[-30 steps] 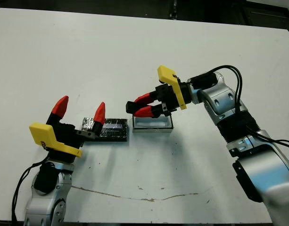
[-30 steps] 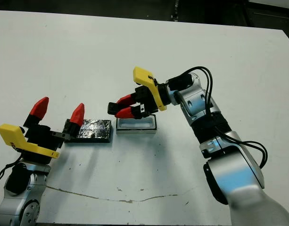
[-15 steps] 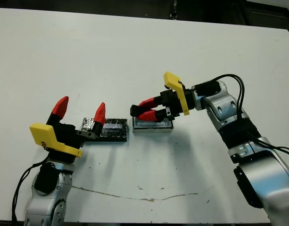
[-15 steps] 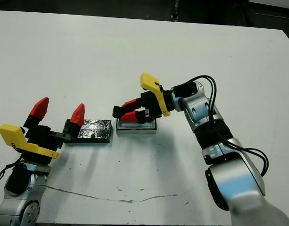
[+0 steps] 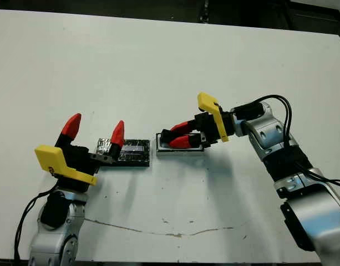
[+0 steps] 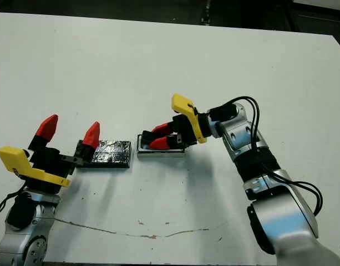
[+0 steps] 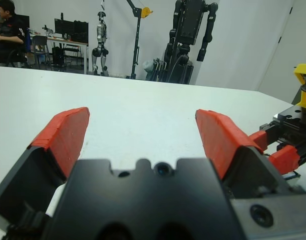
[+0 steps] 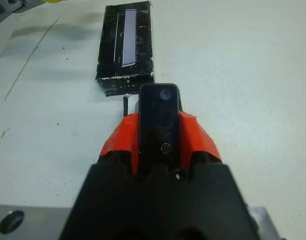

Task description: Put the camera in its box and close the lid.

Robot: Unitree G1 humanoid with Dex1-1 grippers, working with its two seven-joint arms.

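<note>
The right gripper has its fingers clamped on the camera, low over the box near the middle of the bench. The placing step is in hand; next comes lowering and release. The lid lies just beside the box. The left gripper hovers, fingers wide.

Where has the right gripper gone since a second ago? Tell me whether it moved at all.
Yes. The right gripper, shut on the camera, has come down toward the box, which stayed put beside the lid; its fingertips are now low over the box.
</note>
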